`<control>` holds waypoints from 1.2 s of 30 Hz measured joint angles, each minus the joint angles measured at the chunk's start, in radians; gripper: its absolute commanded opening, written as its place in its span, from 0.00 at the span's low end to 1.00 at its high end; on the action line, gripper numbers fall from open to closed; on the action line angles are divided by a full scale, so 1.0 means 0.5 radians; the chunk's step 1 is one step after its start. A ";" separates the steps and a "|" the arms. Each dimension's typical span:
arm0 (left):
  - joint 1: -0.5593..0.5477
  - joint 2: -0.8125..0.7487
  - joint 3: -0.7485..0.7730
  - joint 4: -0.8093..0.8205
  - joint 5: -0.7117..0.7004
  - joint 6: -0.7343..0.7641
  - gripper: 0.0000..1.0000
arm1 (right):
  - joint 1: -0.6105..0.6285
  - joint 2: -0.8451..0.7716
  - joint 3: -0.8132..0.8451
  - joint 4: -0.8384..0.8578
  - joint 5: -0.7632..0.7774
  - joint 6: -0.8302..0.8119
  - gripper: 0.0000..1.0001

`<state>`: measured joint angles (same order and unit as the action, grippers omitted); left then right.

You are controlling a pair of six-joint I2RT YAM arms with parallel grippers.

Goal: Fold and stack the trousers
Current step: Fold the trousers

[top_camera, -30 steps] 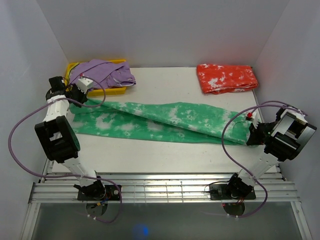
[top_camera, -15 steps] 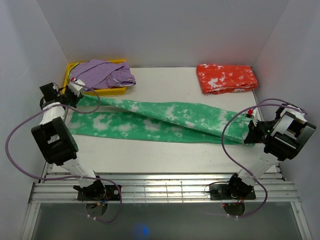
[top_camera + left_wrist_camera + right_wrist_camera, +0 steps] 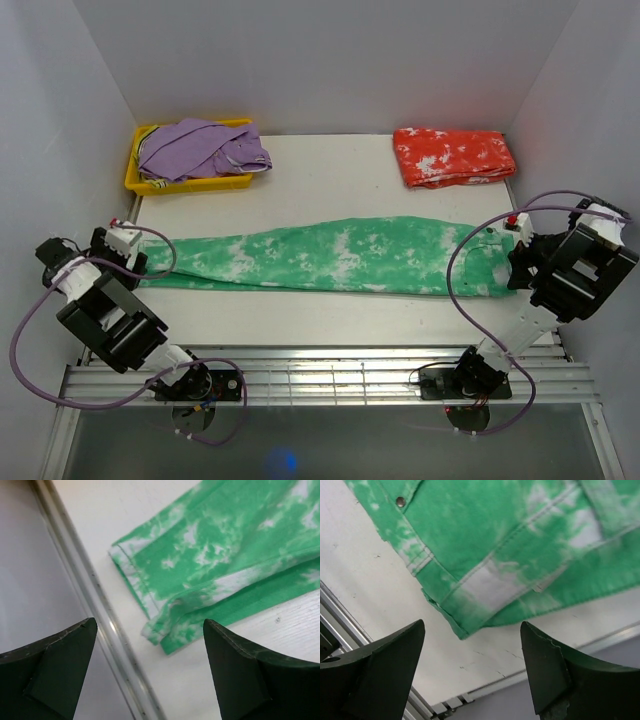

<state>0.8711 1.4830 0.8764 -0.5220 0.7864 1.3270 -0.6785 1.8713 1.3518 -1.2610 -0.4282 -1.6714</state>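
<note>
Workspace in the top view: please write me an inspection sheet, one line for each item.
Surface: white table, faint marks.
Job's things: green trousers laid out long across the middle; red trousers folded, far right corner.
Clutter: purple garment in yellow tray, far left.
Grippers: left gripper open over hem end; right gripper open over waist end; both hold nothing.
Cables: purple cables loop from both arms.
Surroundings: white walls; metal rails along the near edge.

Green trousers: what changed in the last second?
On the green trousers, the far leg was drawn nearer, onto the other leg: now one flat strip. The left gripper swung to the near-left and, like the right gripper, is open off the cloth. The red-orange trousers and purple garment stayed put.
</note>
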 measured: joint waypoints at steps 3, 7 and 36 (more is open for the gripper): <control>0.034 0.000 0.287 -0.243 0.072 0.002 0.98 | 0.000 -0.001 0.162 -0.025 -0.024 0.031 0.85; 0.038 -0.003 0.581 -0.478 0.122 -0.061 0.93 | 0.027 -0.001 0.311 -0.034 -0.084 0.100 0.78; -0.484 0.304 0.193 -0.546 -0.675 -0.841 0.26 | 0.600 0.144 -0.012 0.518 0.449 1.023 0.57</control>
<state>0.6292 1.6348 0.9730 -0.7952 0.4488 0.9066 -0.3782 1.9434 1.3457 -1.0019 -0.2035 -1.1599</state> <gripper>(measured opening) 0.269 0.580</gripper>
